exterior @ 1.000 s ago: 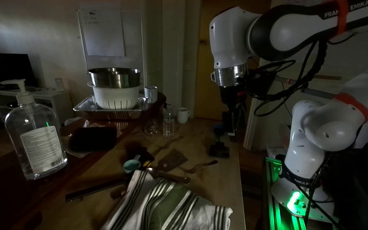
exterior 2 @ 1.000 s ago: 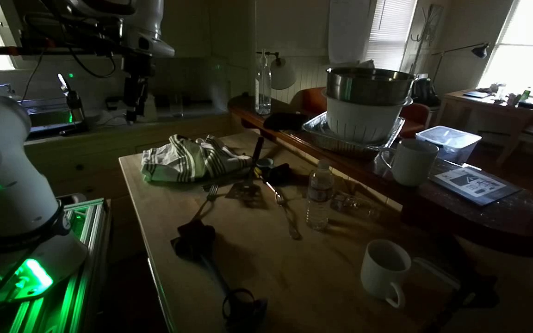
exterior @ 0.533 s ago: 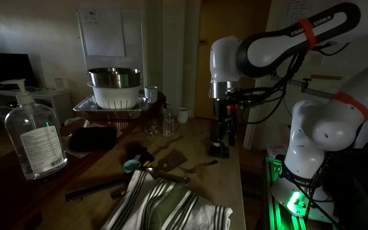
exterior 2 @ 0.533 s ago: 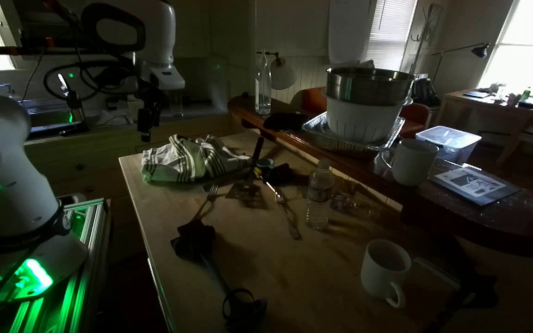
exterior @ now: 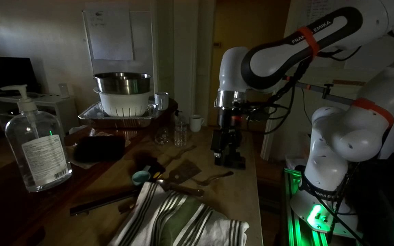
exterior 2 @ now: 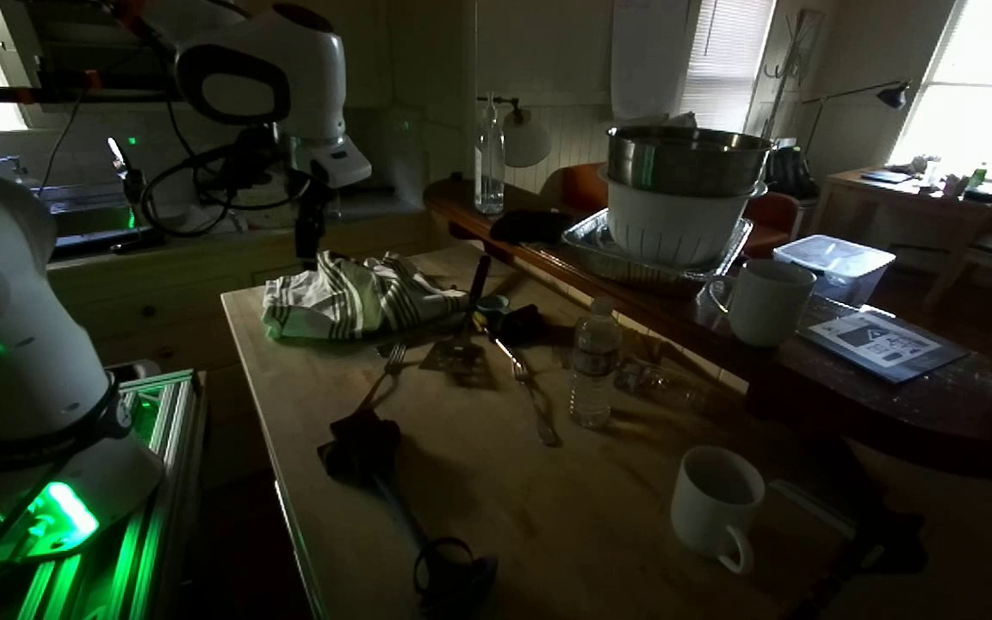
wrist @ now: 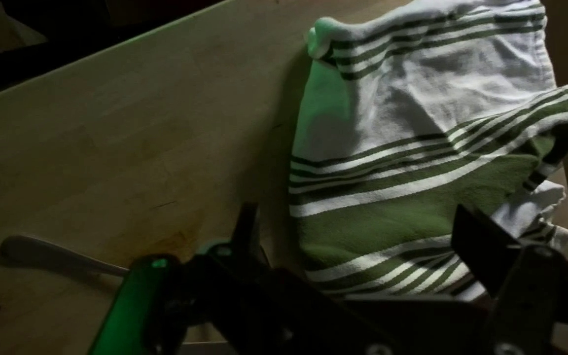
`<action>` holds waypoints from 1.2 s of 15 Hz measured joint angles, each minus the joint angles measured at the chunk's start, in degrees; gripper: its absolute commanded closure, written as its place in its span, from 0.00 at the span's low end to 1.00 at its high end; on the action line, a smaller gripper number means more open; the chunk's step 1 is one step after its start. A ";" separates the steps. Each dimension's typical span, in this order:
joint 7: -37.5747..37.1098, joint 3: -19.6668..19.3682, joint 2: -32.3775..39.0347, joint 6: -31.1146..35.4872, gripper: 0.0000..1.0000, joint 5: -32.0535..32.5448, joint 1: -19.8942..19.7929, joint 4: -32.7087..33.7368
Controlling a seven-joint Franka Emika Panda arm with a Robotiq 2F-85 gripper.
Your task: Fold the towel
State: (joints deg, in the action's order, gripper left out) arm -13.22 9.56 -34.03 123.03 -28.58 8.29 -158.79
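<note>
The striped towel point(wrist: 387, 217) lies rumpled at one end of the wooden table point(exterior 2: 565, 499). Above the table hangs the gripper point(wrist: 355, 212), its two fingers point(wrist: 479, 246) spread wide, with nothing held between them. Near the towel I see a fork point(exterior 2: 393, 359) and a spatula point(exterior 2: 459, 362); farther along, a clear bottle point(exterior 2: 595, 379) stands upright, and a white mug point(exterior 2: 714, 508) sits well apart.

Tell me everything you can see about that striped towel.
The towel looks like soft cloth, white with dark green stripes and a broad green band. It lies rumpled and bunched, one flap raised, not neatly folded, on the wooden tabletop near its edge. The open gripper isn't touching it; whether the spatula does is unclear.
</note>
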 measured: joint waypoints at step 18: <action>55.81 -13.04 24.52 24.31 0.00 -36.45 14.81 -0.05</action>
State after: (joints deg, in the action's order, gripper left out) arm 42.59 -3.48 -9.51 147.35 -65.02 23.09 -158.84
